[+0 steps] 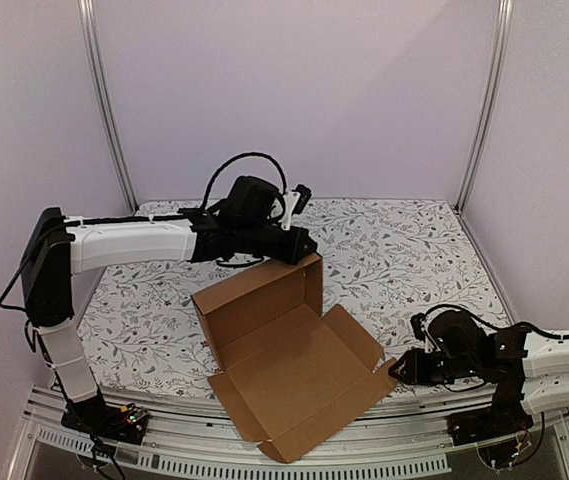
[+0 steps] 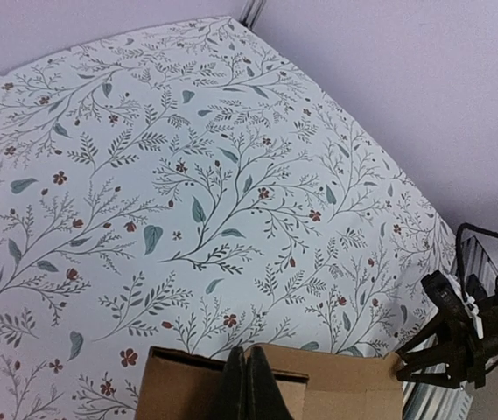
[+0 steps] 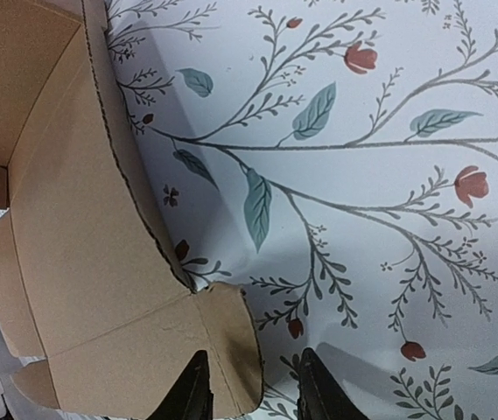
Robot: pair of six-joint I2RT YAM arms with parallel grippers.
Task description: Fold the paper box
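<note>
Top view: the paper box [image 1: 284, 360] sits half-formed on the floral table cover [image 1: 414, 250], toward the 6 o'clock edge of the table. Its base lies flat, its far wall stands up, and its near flaps lie open. My left arm reaches in from 9 o'clock. The left gripper [image 1: 309, 250] is at the box's 12 o'clock corner, at the top of the raised wall. The right gripper [image 1: 396, 368] is low at the box's 4 o'clock side, right at the tip of the side flap.

Left wrist view: the left gripper [image 2: 249, 389] has its fingers pressed together with no gap between them. They overlap the top edge of the upright cardboard wall [image 2: 345, 385] at 6 o'clock in frame. I can't tell whether they actually touch it. Most of the rest of the frame is table cover.

Right wrist view: the right gripper [image 3: 251, 356] is partly spread. One finger [image 3: 187, 394] is against the left side of the rounded flap tab [image 3: 231, 332]. The other finger stands clear at the tab's 3 o'clock, with table cover showing between them. So the jaws straddle the tab but aren't clamped on it. The box body [image 3: 82, 219] fills the frame from 7 to 11 o'clock.
</note>
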